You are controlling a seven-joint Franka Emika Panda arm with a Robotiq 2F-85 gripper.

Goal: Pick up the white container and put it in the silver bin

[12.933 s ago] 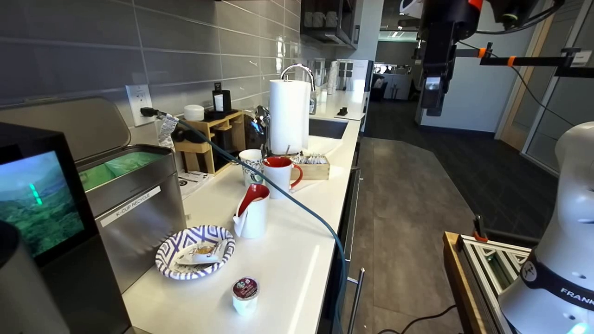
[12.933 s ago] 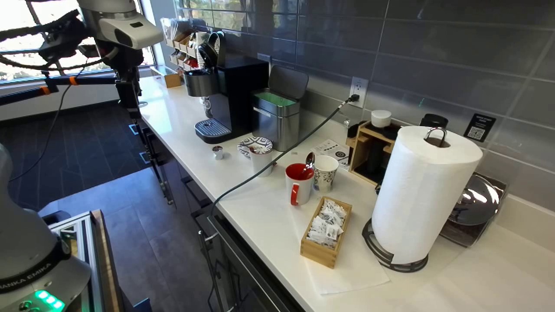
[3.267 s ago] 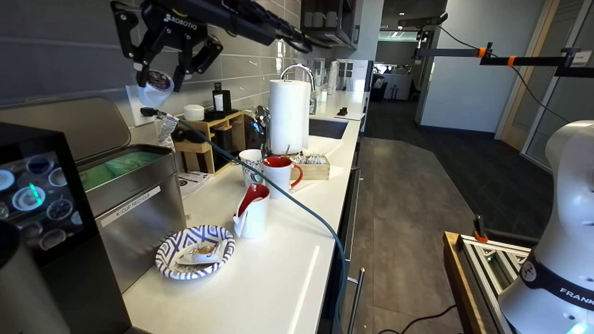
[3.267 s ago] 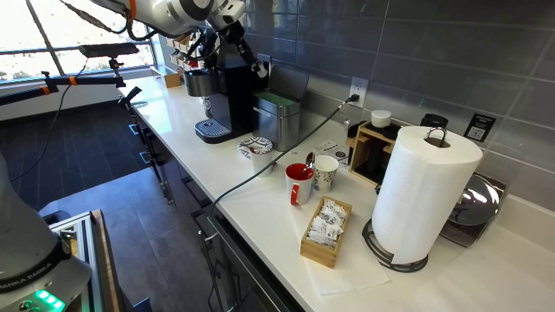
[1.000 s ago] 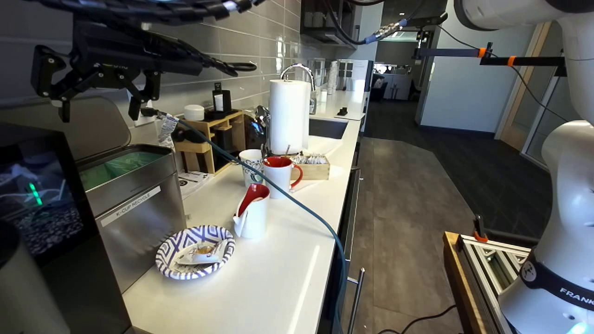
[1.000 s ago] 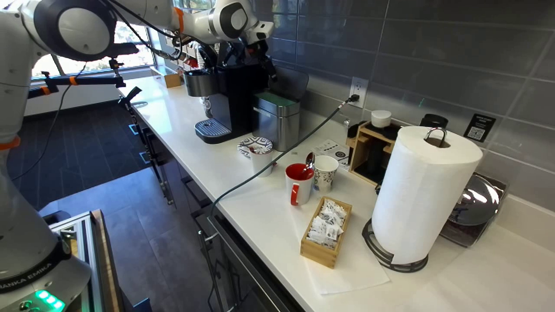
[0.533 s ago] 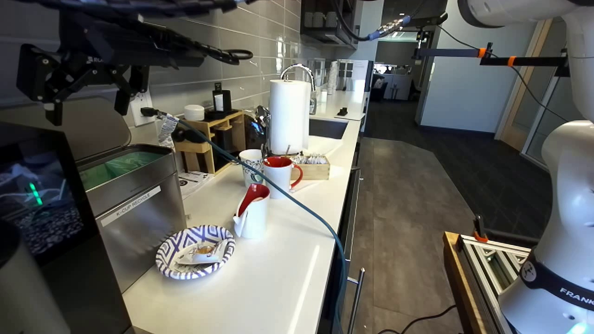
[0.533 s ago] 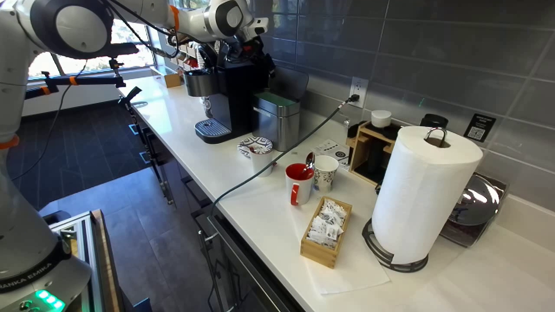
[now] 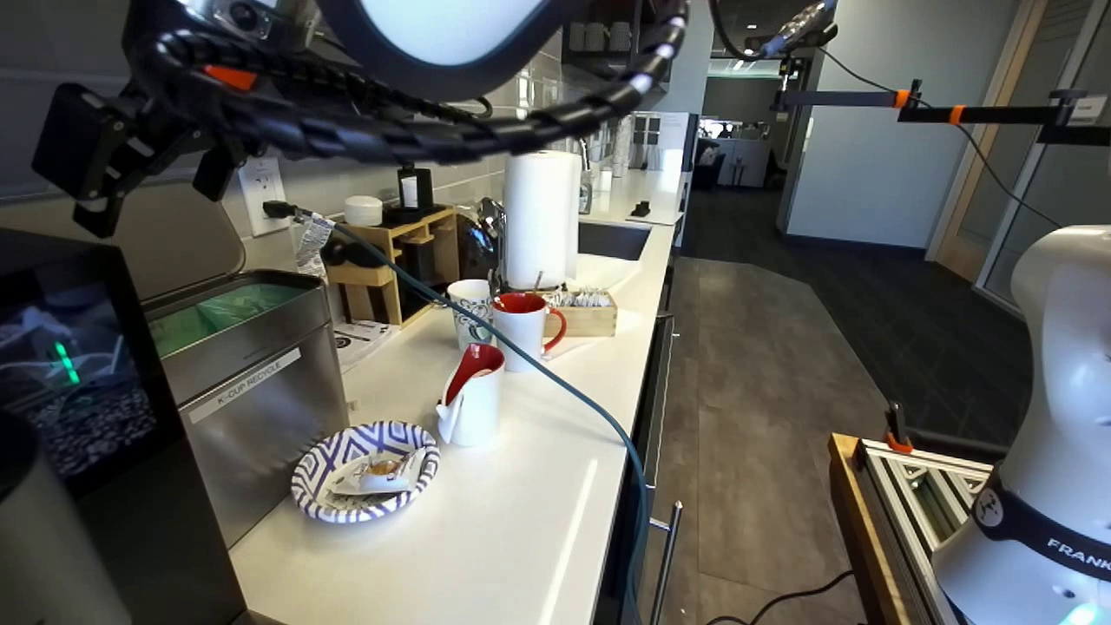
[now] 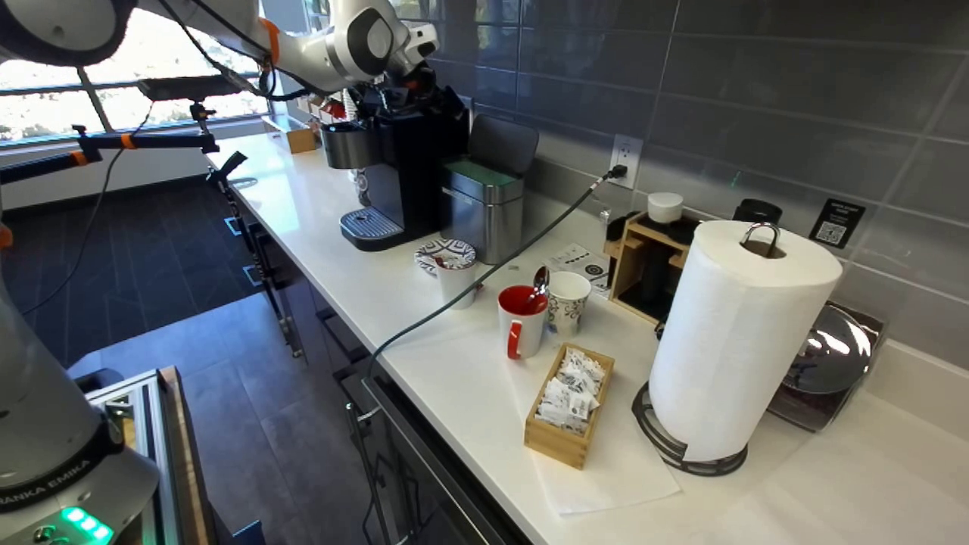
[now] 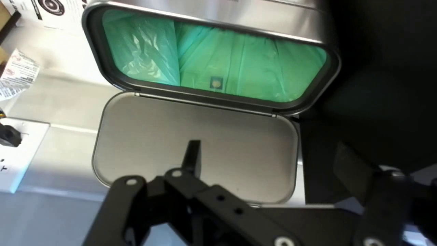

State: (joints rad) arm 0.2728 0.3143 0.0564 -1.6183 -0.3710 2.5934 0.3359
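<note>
Seen straight down, in the wrist view: inside of the silver bin (image 11: pixel 245 13), lined with a green bag (image 11: pixel 252 65). In the bag, a small dark square (image 11: pixel 216 82) with a pale round centre, too small to identify. Folded back on its hinge beside the opening, a grey lid (image 11: pixel 239 143). Along the bottom of that view, a black hand (image 11: pixel 269 148) with fingers spread apart. Whereabouts of the white container: impossible to tell, out of sight in all three views.

In an exterior view, a readable "K-CUP RECYCLE" label (image 9: pixel 245 384) on the bin's front, and a lit screen (image 9: pixel 78 365) cut off at the left edge. In an exterior view, hand and black coffee machine (image 10: pixel 416 166) hard to separate, dark on dark.

On the worktop (image 9: pixel 521 529), a blue-and-white paper bowl (image 9: pixel 317 469) with a crumpled wrapper (image 9: pixel 395 476) in it, partly hidden in an exterior view behind a tall white cup (image 10: pixel 457 284). Farther along, a red-lined mug (image 10: pixel 522 333) with a spoon (image 10: pixel 541 278), just beside a patterned paper cup (image 10: pixel 566 306); then a wooden box (image 10: pixel 556 445) full of small white packets (image 10: pixel 569 393). Cut off at the top of an exterior view, the arm (image 9: pixel 451 30), with a thick black hose (image 9: pixel 486 141) hiding part of the tiled wall (image 9: pixel 473 178).
</note>
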